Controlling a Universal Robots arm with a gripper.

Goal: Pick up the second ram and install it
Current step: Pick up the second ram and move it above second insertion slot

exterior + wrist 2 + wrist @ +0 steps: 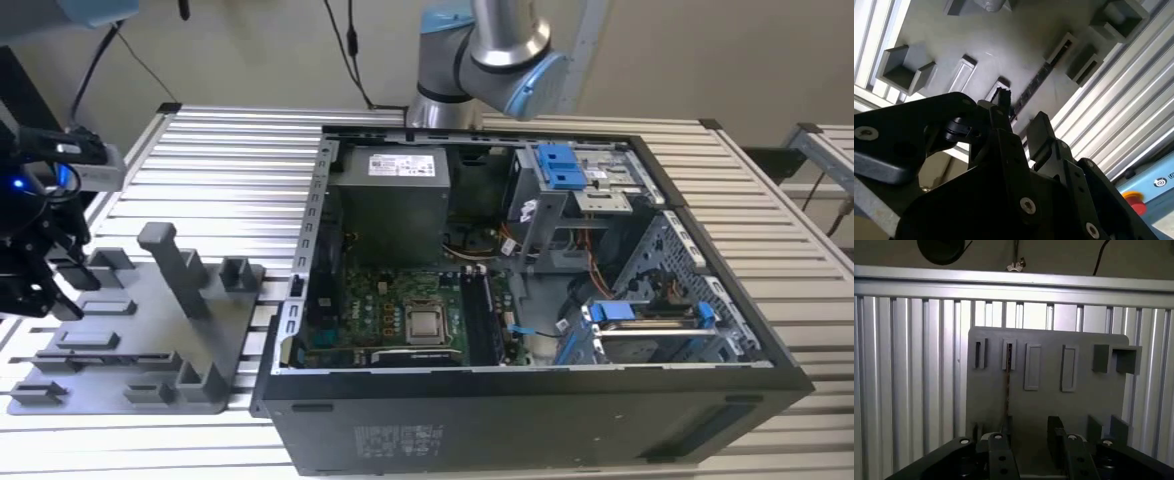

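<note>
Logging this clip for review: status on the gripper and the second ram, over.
Gripper open, hovering over grey tray. Second ram on edge in its tray holders, not gripped. Nothing seen in the way.

second ram [1008,390] partly hidden, behind tool [1030,432]

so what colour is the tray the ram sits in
The tray is plain grey; clearest in the first wrist view.
</note>
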